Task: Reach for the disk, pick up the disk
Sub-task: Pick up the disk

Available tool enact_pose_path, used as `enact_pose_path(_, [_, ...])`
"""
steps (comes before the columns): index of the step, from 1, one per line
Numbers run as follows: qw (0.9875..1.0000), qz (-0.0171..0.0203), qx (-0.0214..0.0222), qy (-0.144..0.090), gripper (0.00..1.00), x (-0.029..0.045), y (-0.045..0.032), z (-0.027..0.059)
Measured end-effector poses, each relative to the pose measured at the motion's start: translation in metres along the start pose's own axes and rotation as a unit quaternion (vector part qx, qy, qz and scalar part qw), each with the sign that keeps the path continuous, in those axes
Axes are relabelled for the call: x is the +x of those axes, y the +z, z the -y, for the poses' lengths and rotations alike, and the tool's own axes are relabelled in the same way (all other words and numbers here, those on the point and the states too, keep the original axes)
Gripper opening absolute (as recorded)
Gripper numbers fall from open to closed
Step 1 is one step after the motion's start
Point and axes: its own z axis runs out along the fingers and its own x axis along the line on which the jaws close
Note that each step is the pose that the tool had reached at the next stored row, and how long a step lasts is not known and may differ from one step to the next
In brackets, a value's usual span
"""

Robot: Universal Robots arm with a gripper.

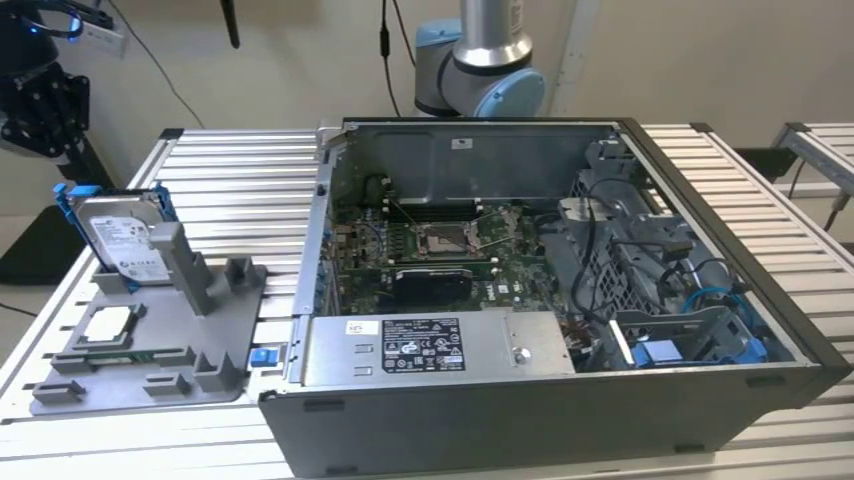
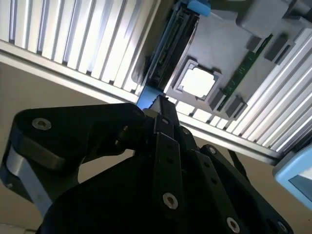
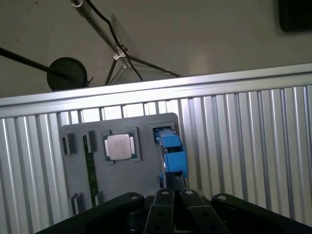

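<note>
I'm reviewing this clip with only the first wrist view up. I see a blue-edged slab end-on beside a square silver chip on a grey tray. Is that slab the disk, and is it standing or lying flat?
Observer: Yes. In the exterior view the disk, a flat silver-grey hard drive with a white label in a bright blue plastic bracket, stands on edge in a slot of the grey plastic tray.
Operator: Is it picked up yet?
Observer: No. In the exterior view the black end effector hangs above it, toward the exterior view's left, apart from it.
Operator: What is beside the tray?
Observer: An open dark grey computer case lies on the exterior view's right of the tray, with its green motherboard exposed.
</note>
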Motion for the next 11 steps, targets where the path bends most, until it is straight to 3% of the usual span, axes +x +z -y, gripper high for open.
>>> enact_pose_path(2, [1.0000, 0.0000, 0.0000, 0.000, 0.00, 0.0000, 0.0000, 0.0000])
enact_pose_path(3, [1.0000, 0.0000, 0.0000, 0.000, 1.00, 0.0000, 0.0000, 0.0000])
enact_pose_path(11, [1.0000, 0.0000, 0.0000, -0.001, 1.00, 0.0000, 0.0005, -0.0001])
